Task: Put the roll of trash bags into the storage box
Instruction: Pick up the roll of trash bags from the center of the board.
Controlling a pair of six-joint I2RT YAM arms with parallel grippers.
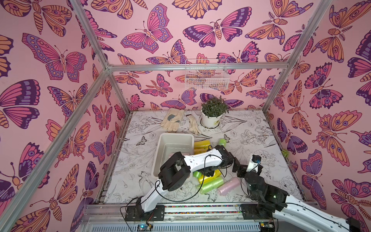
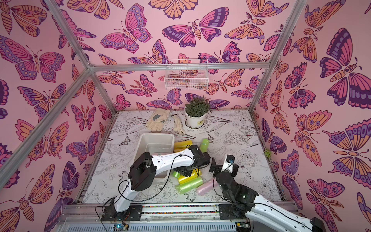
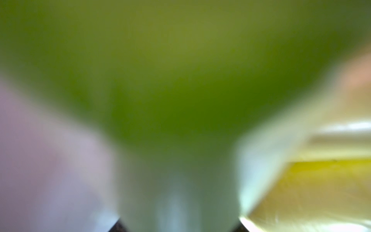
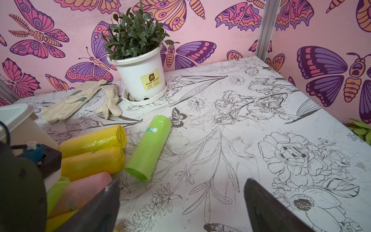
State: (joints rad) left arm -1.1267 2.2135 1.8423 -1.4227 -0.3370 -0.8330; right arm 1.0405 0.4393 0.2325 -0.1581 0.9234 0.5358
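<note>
The off-white storage box [image 1: 176,136] [image 2: 157,135] sits left of centre, and my left arm reaches across its near end. Right of that near end, my left gripper [image 1: 208,172] is down in a pile of rolls. A green roll of trash bags [image 3: 176,90] fills the space between its jaws, so it is shut on that roll, whose end [image 1: 197,174] shows beside the box. Yellow [image 1: 209,177], green [image 1: 212,185] and pink [image 1: 228,185] rolls lie close by. My right gripper [image 4: 182,180] [image 1: 239,167] stands open over bare table with nothing in it.
Two yellow rolls [image 4: 94,140] and a green roll [image 4: 149,148] lie right of the box's far end. A potted plant [image 1: 211,120] and two work gloves [image 1: 172,120] are at the back. A white wire basket [image 1: 206,74] hangs on the back wall.
</note>
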